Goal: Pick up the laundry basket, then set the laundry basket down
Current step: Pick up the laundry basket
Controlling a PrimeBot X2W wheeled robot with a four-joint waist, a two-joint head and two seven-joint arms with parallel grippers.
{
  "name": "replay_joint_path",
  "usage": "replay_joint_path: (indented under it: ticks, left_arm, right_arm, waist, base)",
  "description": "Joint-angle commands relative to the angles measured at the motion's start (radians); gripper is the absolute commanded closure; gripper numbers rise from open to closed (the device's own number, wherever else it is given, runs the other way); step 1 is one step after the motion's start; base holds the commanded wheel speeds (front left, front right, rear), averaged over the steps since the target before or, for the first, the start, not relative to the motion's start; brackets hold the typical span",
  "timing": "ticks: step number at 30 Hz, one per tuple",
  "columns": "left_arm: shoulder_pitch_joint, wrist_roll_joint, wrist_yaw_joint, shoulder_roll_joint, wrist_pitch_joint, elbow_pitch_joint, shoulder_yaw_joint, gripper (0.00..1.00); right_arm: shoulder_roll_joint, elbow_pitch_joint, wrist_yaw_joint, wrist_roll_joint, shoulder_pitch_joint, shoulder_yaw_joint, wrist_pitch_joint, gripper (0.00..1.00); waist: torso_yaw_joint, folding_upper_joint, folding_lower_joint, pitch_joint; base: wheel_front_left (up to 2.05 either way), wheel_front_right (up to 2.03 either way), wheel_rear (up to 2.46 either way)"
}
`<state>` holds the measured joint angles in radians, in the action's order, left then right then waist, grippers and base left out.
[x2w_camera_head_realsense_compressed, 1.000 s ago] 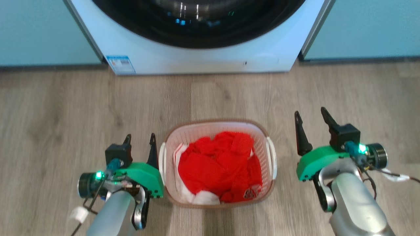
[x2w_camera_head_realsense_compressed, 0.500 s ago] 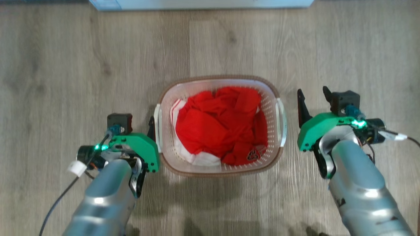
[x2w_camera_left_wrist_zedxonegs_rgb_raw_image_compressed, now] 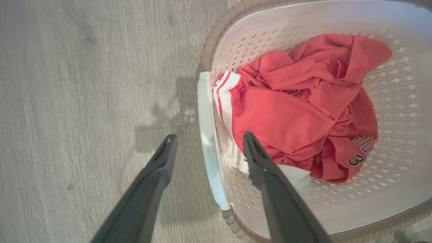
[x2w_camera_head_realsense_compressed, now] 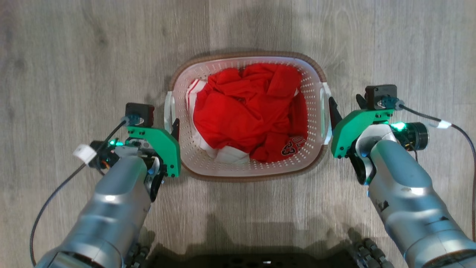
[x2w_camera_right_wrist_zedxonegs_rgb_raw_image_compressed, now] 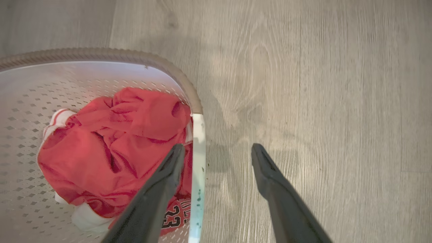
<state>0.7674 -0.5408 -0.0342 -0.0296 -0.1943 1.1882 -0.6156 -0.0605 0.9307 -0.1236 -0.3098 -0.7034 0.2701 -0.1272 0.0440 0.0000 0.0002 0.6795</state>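
The laundry basket (x2w_camera_head_realsense_compressed: 245,56) stands on the wood floor, white and perforated with a brown rim, holding crumpled red and white clothing (x2w_camera_head_realsense_compressed: 249,111). My left gripper (x2w_camera_head_realsense_compressed: 158,121) is open at its left white handle (x2w_camera_head_realsense_compressed: 169,111). In the left wrist view the left gripper (x2w_camera_left_wrist_zedxonegs_rgb_raw_image_compressed: 209,136) straddles that handle (x2w_camera_left_wrist_zedxonegs_rgb_raw_image_compressed: 206,111), one finger inside the basket (x2w_camera_left_wrist_zedxonegs_rgb_raw_image_compressed: 216,37) and one outside. My right gripper (x2w_camera_head_realsense_compressed: 346,106) is open at the right handle (x2w_camera_head_realsense_compressed: 326,111). The right wrist view shows the right gripper (x2w_camera_right_wrist_zedxonegs_rgb_raw_image_compressed: 217,146) astride the handle (x2w_camera_right_wrist_zedxonegs_rgb_raw_image_compressed: 198,152) beside the basket's rim (x2w_camera_right_wrist_zedxonegs_rgb_raw_image_compressed: 101,53). Whether the fingers touch the handles I cannot tell.
Grey-brown plank floor (x2w_camera_head_realsense_compressed: 74,56) lies all around the basket. My dark base (x2w_camera_head_realsense_compressed: 260,260) fills the bottom edge of the head view. Loose cables trail from both wrists, one at the far right (x2w_camera_head_realsense_compressed: 461,130).
The head camera has tilted down, so the washing machine has left the view. Both grippers have closed in on the basket's handles, the right one the most, and stay open.
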Motion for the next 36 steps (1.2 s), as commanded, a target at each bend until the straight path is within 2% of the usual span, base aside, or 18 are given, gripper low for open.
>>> replay_joint_path:
  ticks: [1, 8, 20, 28, 36]
  left_arm:
    - [0.01, -0.01, -0.009, -0.021, 0.015, 0.008, -0.001, 0.0]
    - [0.052, -0.078, -0.035, -0.021, 0.071, 0.03, -0.033, 0.0]
    - [0.113, -0.124, -0.041, -0.021, 0.169, 0.036, -0.137, 0.0]
    - [0.139, -0.182, -0.05, -0.021, 0.221, 0.024, -0.171, 0.0]
    - [0.163, -0.206, -0.04, -0.021, 0.247, 0.033, -0.228, 0.0]
  right_arm:
    - [0.01, 0.005, -0.007, -0.021, 0.01, 0.031, 0.014, 0.0]
    - [0.01, 0.047, -0.007, -0.141, -0.026, 0.096, 0.074, 0.0]
    - [0.01, 0.126, -0.007, -0.221, -0.119, 0.176, 0.131, 0.0]
    - [0.01, 0.166, -0.007, -0.258, -0.168, 0.199, 0.134, 0.0]
    - [0.01, 0.201, -0.007, -0.286, -0.201, 0.236, 0.108, 0.0]
  waist:
    - [-0.003, 0.0, -0.0002, 0.022]
    - [-0.009, 0.0, -0.0002, 0.064]
    - [-0.004, 0.0, -0.0002, 0.134]
    - [0.003, 0.0, -0.0002, 0.172]
    - [0.005, 0.0, -0.0002, 0.202]
  base:
    - [0.0, 0.0, 0.0]
    - [0.0, 0.0, 0.0]
    - [0.0, 0.0, 0.0]
    - [0.0, 0.0, 0.0]
    - [0.0, 0.0, 0.0]
